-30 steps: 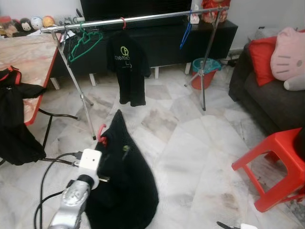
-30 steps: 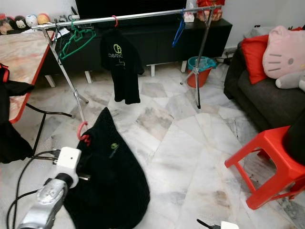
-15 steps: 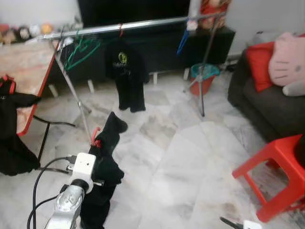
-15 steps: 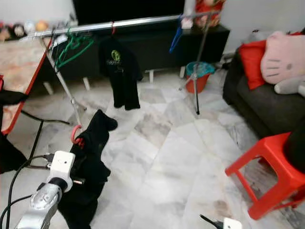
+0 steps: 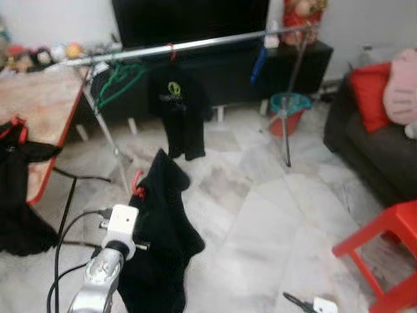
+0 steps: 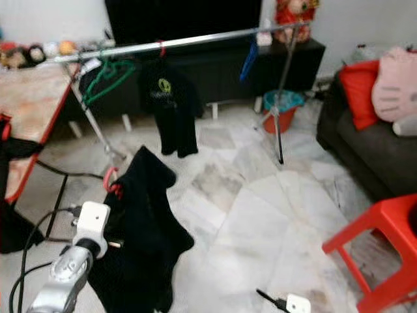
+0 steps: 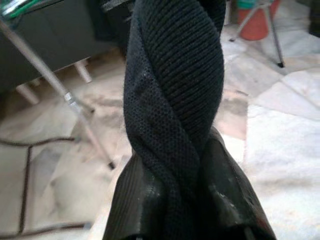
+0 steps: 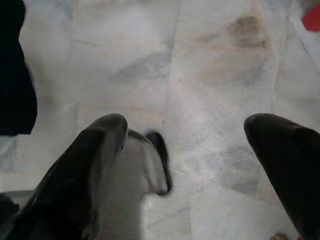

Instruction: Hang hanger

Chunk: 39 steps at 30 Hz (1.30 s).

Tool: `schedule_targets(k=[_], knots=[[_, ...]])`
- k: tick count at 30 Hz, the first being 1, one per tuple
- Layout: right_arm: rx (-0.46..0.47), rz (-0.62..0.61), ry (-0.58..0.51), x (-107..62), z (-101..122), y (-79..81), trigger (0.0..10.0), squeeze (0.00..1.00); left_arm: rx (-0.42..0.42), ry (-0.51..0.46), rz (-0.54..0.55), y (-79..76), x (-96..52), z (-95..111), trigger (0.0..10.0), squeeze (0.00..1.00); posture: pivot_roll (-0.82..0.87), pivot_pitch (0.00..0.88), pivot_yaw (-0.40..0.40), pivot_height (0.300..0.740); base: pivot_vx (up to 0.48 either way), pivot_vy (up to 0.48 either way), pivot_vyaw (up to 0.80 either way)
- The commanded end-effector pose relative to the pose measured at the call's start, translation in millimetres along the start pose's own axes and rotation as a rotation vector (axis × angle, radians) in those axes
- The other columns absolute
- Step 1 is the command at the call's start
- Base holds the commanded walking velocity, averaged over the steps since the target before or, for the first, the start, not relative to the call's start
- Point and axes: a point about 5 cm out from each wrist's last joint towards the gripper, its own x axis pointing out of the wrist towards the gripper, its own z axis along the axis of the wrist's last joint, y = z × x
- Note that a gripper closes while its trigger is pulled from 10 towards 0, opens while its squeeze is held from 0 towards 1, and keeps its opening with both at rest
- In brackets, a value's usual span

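Note:
My left gripper is shut on a black garment whose twisted cloth fills the space between the fingers. The garment hangs on a red hanger; only the hanger's hook sticks out at its top, just above my left wrist. Farther off stands a metal clothes rail. It carries a black T-shirt, green hangers and a blue hanger. My right gripper is open and low over the marble floor, holding nothing.
A red-edged table with dark clothes draped over it stands on the left. The rail's tripod legs, a teal and red bin, a dark sofa with cushions and a red stool are on the right.
The camera has moved and the picture has shifted. The black garment has swung and twisted under my left gripper, from a wide drape to a narrower hanging shape.

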Motion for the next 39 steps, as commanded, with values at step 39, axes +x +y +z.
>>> schedule_targets(k=[39], knots=[[0.02, 0.003, -0.031, 0.0, 5, -11.7, 10.0, 0.0, -0.025, 0.023, 0.066, 8.5, 2.1, -12, 10.0, 0.0, -0.09, 0.0, 0.022, 0.732, 0.391, 0.0, 0.0]])
